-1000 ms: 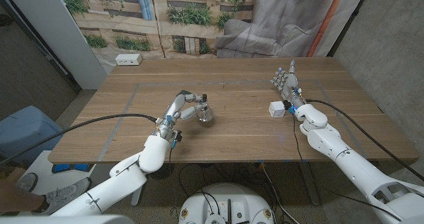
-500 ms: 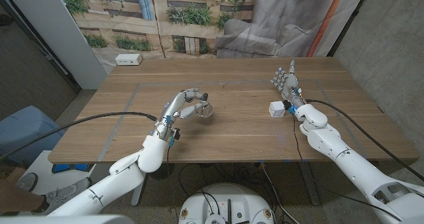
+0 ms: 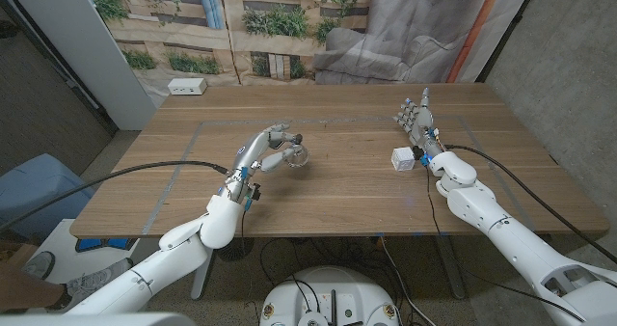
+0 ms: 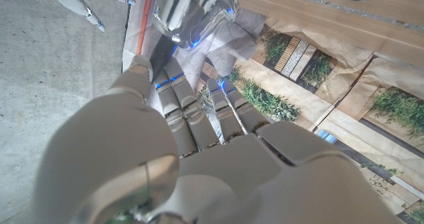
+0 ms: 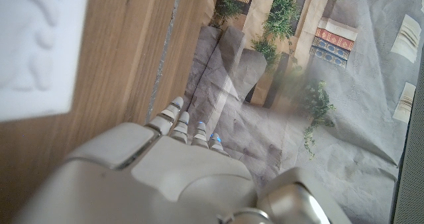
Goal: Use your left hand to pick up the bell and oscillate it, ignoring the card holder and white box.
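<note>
Left hand (image 3: 269, 146) fingers (image 3: 282, 133) curled round the bell (image 3: 295, 155), gripping it; bell looks lifted off the worktop (image 3: 337, 186), over the middle area, a bit left of centre. In the left wrist view the fingers (image 4: 179, 108) reach toward the shiny silver bell (image 4: 192, 12), fingertips close against it; exact contact spots hard to tell. Black knob on the bell's top shows beside the fingertips in head view. Left arm comes in from the near-left corner, black cable trailing along it over the near edge.

Right hand (image 3: 416, 122) is held above the worktop near the right edge, fingers (image 3: 412, 109) straight and side by side, holding nothing. White box (image 3: 403, 158) sits just beside the right wrist, toward the worktop's middle; touching or not, cannot tell. In the right wrist view the white box (image 5: 36, 48) shows blurred on the wood beside the right hand (image 5: 165, 171), fingers (image 5: 182, 128) pointing away toward the backdrop.

Small white device (image 3: 187, 86) lies at the far-left corner of the worktop. Printed backdrop with buildings and plants hangs behind the far edge.
</note>
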